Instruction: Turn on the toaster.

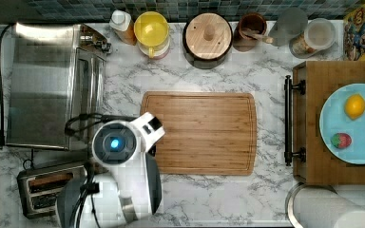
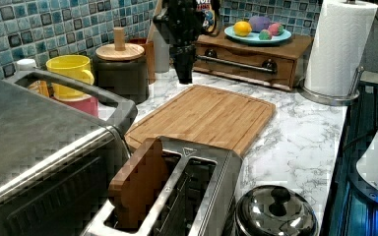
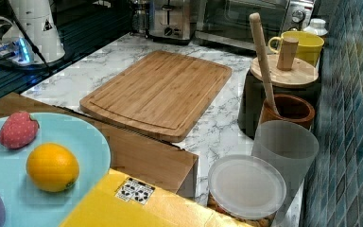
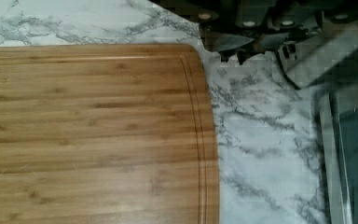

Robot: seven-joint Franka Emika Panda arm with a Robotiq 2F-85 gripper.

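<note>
The toaster (image 1: pixel 47 189) stands at the front left corner of the counter in the top view, and it is close up in the left view as the toaster (image 2: pixel 187 187). A brown slice (image 2: pixel 139 184) stands in one of its slots. At the far end of the counter in the right view, the toaster (image 3: pixel 172 20) shows its lever and knob. My gripper (image 2: pixel 184 77) hangs in the air well beyond the toaster, apart from it, fingers together and holding nothing. In the wrist view the gripper (image 4: pixel 235 55) is over marble by the cutting board's corner.
A bamboo cutting board (image 1: pixel 199 133) lies mid-counter. The big toaster oven (image 1: pixel 47 85) stands beside the toaster. Jars, a yellow mug (image 1: pixel 152 31) and a utensil pot line the backsplash. A wooden tray with a fruit plate (image 1: pixel 349 123) and a paper towel roll (image 2: pixel 339 44) sit at the other end.
</note>
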